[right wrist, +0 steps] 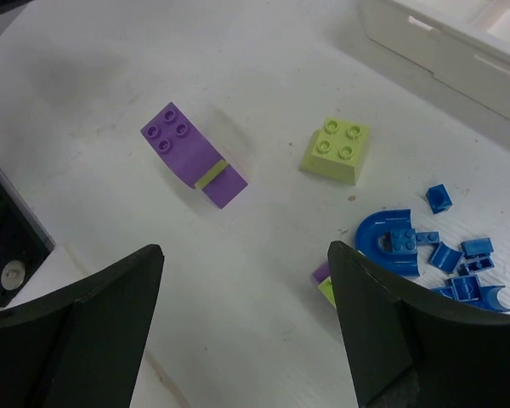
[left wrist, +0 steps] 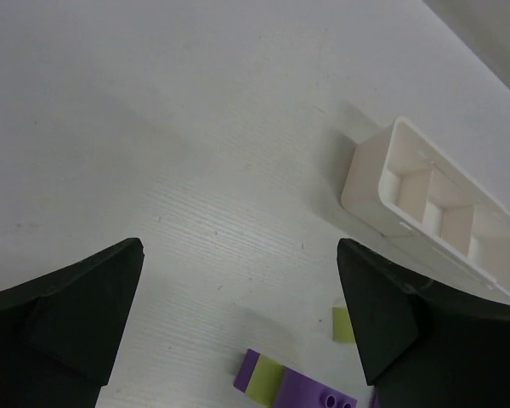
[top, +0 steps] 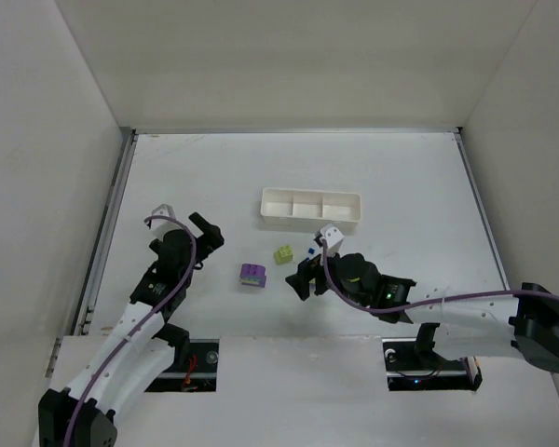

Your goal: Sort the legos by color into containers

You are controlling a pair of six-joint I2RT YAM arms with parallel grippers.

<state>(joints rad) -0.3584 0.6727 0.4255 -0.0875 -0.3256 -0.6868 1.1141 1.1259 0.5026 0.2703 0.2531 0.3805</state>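
The white tray (top: 310, 207) with its compartments lies in the middle of the table; it also shows in the left wrist view (left wrist: 408, 183) and the right wrist view (right wrist: 446, 51). A purple brick with a lime stripe (top: 252, 275) (right wrist: 185, 149) (left wrist: 282, 384) lies in front of it. A lime brick (top: 283, 253) (right wrist: 336, 150) lies to its right. Several blue pieces (right wrist: 391, 238), one an arch, lie beside a small purple and lime piece (right wrist: 324, 281). My left gripper (top: 210, 233) (left wrist: 238, 340) is open and empty, left of the purple brick. My right gripper (top: 303, 276) (right wrist: 242, 331) is open and empty, just right of the purple brick.
White walls enclose the table on the left, back and right. A metal rail (top: 107, 233) runs along the left edge. Two cut-outs with electronics (top: 197, 358) sit at the near edge by the arm bases.
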